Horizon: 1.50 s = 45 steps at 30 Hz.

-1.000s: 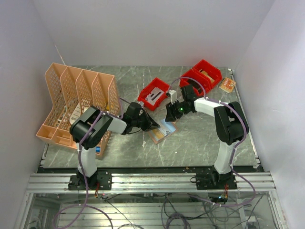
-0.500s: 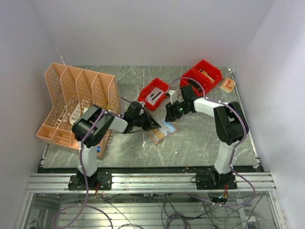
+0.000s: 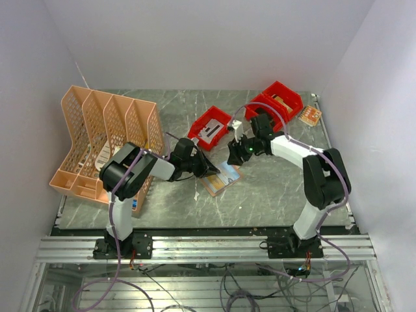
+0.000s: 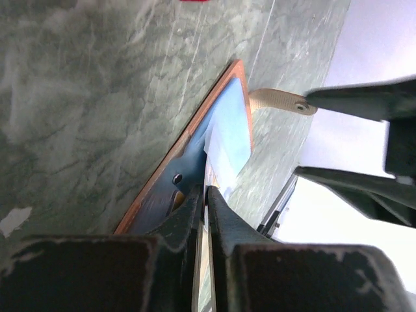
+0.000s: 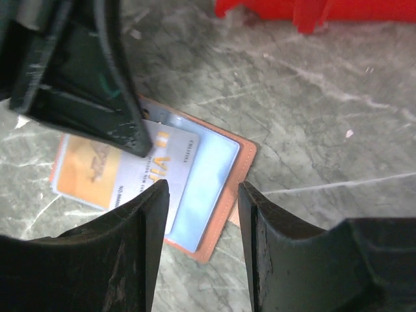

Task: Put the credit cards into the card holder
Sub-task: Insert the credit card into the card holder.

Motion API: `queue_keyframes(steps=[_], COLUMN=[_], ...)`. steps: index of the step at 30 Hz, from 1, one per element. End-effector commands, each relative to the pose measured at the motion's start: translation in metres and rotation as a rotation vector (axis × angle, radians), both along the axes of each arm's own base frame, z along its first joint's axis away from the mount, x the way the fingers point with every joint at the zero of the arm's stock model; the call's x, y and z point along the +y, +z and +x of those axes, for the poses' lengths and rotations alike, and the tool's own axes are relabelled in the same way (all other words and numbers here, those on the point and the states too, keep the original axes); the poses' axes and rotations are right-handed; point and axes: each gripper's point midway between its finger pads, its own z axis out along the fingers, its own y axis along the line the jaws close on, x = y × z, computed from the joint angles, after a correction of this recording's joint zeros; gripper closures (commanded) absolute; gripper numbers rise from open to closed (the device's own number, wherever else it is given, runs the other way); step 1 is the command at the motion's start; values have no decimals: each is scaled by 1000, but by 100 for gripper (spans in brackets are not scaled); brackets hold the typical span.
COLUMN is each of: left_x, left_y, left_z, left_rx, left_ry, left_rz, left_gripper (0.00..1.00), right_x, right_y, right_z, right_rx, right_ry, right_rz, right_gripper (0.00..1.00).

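The tan card holder (image 3: 221, 177) lies open on the grey table between both grippers. A whitish credit card (image 5: 172, 155) with an orange end and gold lettering sits partly inside its pocket. My left gripper (image 3: 207, 171) is shut on that card's outer edge, and the thin card (image 4: 227, 143) runs from the fingertips into the card holder (image 4: 192, 130). My right gripper (image 5: 203, 201) hangs open just above the holder's right end (image 5: 246, 166), touching nothing. In the top view the right gripper (image 3: 235, 156) is just behind the holder.
Three red bins (image 3: 209, 128) (image 3: 273, 104) stand behind the grippers, one of them (image 5: 325, 8) close to the right gripper. A peach mesh file rack (image 3: 107, 140) fills the left side. A small orange item (image 3: 310, 116) lies at the back right.
The right arm's elbow has swung out to the right while its gripper stays over the holder. The left gripper has stayed on the card.
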Motion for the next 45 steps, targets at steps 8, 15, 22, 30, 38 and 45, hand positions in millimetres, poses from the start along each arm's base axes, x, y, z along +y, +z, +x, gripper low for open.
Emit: queue_keyframes(steps=[8,15,22,30,38,45], left_x=[10,10,10,11,12,14], left_y=[-32,-33,-34,-34,-35,-33], left_z=[-11,-11,-11,-12,-13,-12], left_rx=[59,62,63,63,65,62], left_ry=[-22,-22,-26,-25,-22,-19], left_rz=[83,81,77,69,73,71], left_gripper=[83,82,81,80,74,68], right_x=[53,65,60,51,40,32], right_y=[30,8,-16,-29,-32,-34], right_z=[-80,-89,-84,-72,-60,-54], right_rx=[-143,-186,-176,-192,-227,-238], right_ry=[484,515,498,445,407,397], right_rz=[125,-1,-102,-185,-261,-293], right_gripper=[100,100,100,100,100,100])
